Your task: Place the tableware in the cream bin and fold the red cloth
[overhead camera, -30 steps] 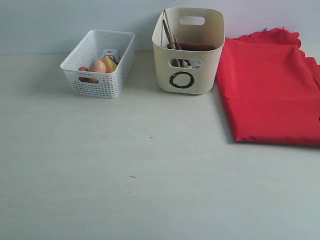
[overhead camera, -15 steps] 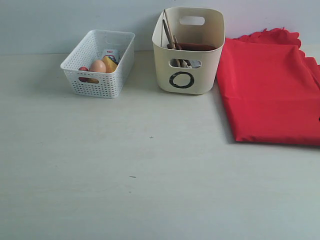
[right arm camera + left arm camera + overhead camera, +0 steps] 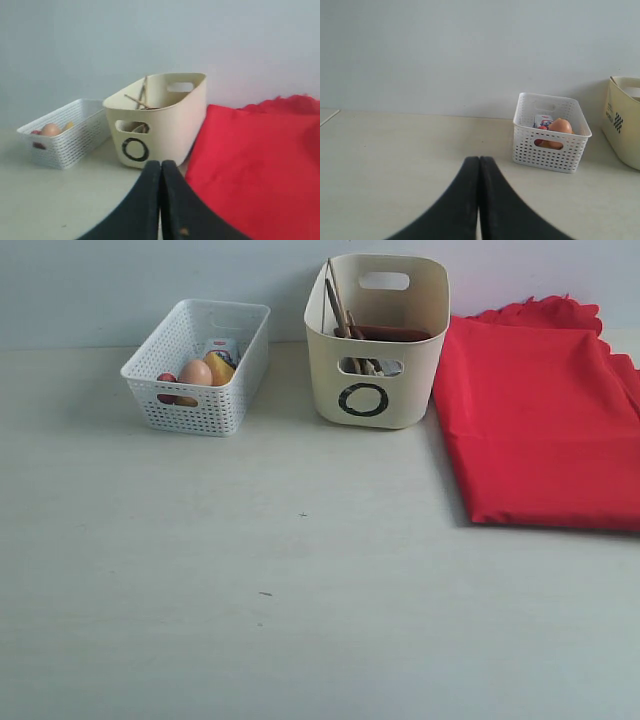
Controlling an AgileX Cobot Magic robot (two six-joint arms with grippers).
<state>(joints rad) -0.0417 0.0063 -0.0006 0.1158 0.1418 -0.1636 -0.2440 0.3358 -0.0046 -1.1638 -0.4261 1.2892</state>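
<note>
- No change from earlier: cream bin [image 3: 326, 375], folded red cloth [image 3: 540, 420] and white basket [image 3: 200, 412] are unmoved.
- Bin reads black "O" [image 3: 362, 400].
- Left gripper [image 3: 479, 161] and right gripper [image 3: 161, 165]: jaws pressed together, empty.

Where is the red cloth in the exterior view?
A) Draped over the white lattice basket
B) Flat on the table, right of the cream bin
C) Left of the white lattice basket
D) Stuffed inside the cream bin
B: in the exterior view the red cloth lies flat on the table beside the cream bin, on the bin's right.
</note>
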